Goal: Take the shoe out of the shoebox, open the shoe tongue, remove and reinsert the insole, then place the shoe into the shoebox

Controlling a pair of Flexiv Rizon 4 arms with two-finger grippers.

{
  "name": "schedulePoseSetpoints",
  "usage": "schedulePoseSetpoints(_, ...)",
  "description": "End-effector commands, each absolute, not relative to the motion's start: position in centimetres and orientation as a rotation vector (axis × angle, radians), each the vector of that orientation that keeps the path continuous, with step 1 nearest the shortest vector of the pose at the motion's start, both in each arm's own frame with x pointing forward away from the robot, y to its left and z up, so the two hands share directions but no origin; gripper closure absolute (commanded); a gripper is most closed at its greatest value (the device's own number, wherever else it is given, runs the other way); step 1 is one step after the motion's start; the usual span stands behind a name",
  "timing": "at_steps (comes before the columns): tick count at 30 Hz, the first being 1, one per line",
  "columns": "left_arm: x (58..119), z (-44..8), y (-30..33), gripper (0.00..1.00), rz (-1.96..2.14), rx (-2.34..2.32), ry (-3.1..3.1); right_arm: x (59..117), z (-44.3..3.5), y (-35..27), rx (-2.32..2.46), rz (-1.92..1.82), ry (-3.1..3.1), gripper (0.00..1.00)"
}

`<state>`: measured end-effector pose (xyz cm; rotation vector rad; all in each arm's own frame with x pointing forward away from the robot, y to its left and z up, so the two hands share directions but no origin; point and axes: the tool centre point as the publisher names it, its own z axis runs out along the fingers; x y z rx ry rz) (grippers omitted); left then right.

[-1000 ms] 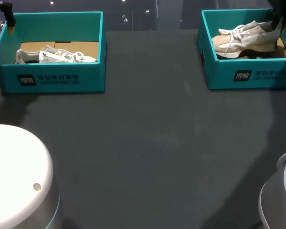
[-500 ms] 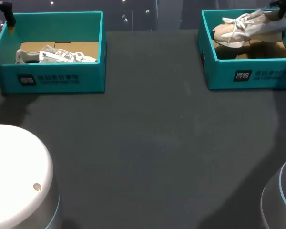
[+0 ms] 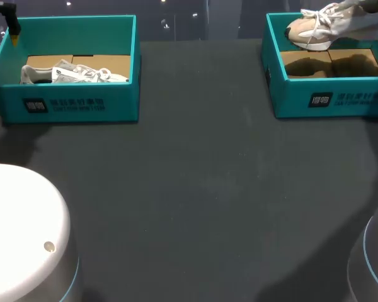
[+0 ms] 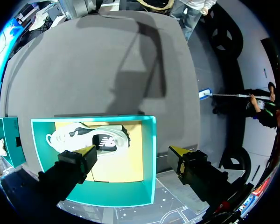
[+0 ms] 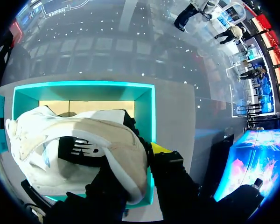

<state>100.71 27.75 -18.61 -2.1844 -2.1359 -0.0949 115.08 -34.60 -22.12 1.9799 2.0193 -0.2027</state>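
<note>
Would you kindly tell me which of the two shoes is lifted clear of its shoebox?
The beige shoe on the right: it hangs above its teal shoebox, while the white shoe lies inside the left shoebox.

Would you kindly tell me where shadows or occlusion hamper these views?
Head view: the lifted shoe runs off the upper edge, with shadows on the right shoebox floor. Left wrist view: a long thin shadow crosses the table beyond the left shoebox. Right wrist view: the shoe hides most of its box.
</note>
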Motion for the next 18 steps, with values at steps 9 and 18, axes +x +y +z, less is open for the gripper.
schedulePoseSetpoints(9,100.6,-18.6,27.8,0.0,-0.098,-2.187,-2.135,113.4,-17.0,-35.0,1.983,-0.197,1.969,1.0)
schedulePoseSetpoints(18,100.6,-18.6,27.8,0.0,-0.098,-2.187,-2.135,110.8,-12.6,-33.7,1.974,-0.188,1.937,1.0)
